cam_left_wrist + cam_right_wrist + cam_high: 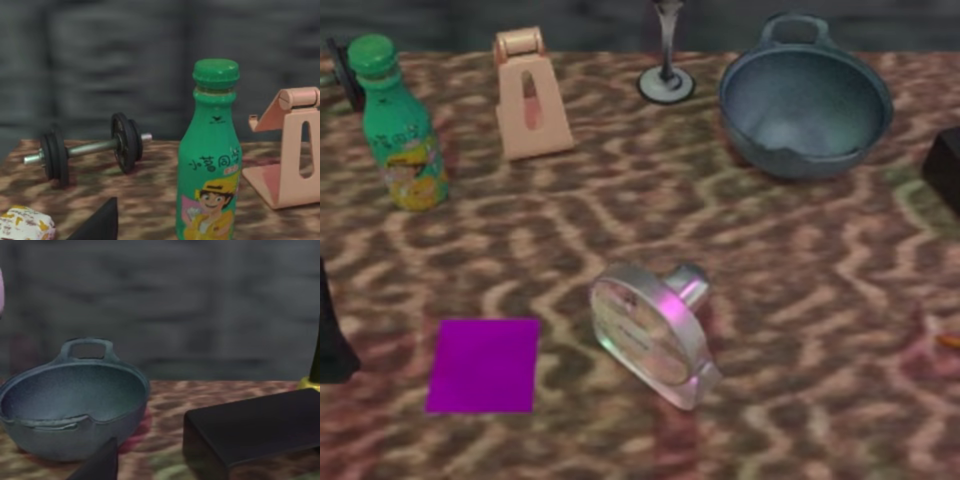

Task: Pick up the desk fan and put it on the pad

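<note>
Leopard-patterned cloth covers the table [790, 300], with a dark blurred wall behind it. Neither arm has begun the pick: the left arm shows only as a dark shape at the table's left edge [332, 340], and the right arm is out of the top view. In each wrist view a single dark fingertip pokes into the frame ( [100, 222], [100, 462]), too little to tell whether either gripper stands wide or narrow.

The desk fan [650, 332] lies between the two grippers, near the middle of the table's front half, its disc tilted on edge with the short metallic cylinder [688, 285] pointing toward the far side. The pad [483, 365] lies flat just beside it, on the side of the left arm and much closer to that arm than to the right one.

Since the pad sits between the left arm and the fan, the left arm looks the better choice. It should probably come down from above and close across the disc's thin rim rather than its broad face. The carry is short; a low, level transfer should keep the round housing from rolling when released. The green bottle [398, 125], peach stand [530, 95] and grey pot [805, 95] lie far beyond the work zone.
</note>
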